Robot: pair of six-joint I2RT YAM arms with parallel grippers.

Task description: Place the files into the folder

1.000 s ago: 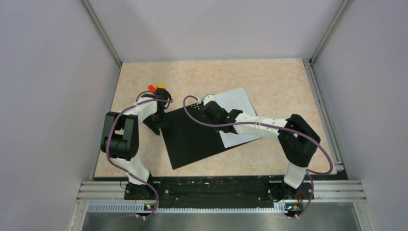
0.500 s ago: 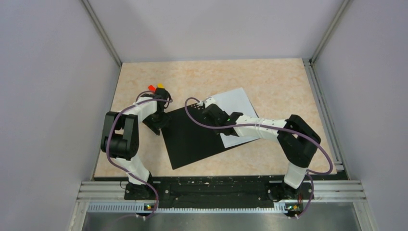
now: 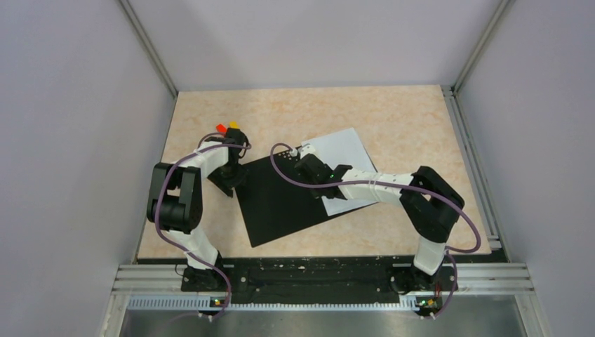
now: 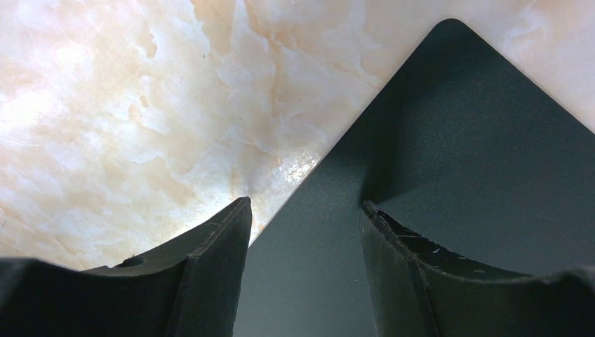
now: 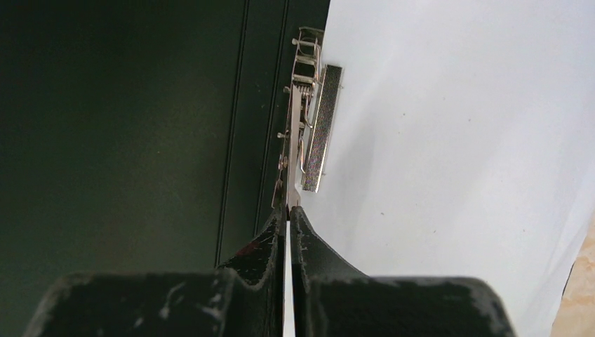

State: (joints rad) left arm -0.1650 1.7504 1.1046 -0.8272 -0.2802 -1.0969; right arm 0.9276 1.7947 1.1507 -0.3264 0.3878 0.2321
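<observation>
Thin rectangular black-lined folder (image 3: 281, 200) open flat on marble desk (image 3: 281, 112), plain white paper sheets (image 3: 347, 151) on its right half, right tool (image 5: 288, 217) clenched on metal spine clip (image 5: 309, 133), left tool (image 4: 303, 207) released, astride folder's left edge.

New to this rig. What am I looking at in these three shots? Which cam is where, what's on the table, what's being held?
Two small robot arms are bolted at the near edge of a marble-look table. The overhead picture looks down from above and behind them, with the left arm on the left and the right arm on the right. The other two pictures come from a camera on each wrist, looking past that arm's own jaws. On the table lies an open folder, black inside facing up, with the files, white paper, to the right of its spine. The left jaws are open, straddling the folder's edge near a corner and gripping nothing. The right jaws are shut on the metal clip at the spine.
</observation>
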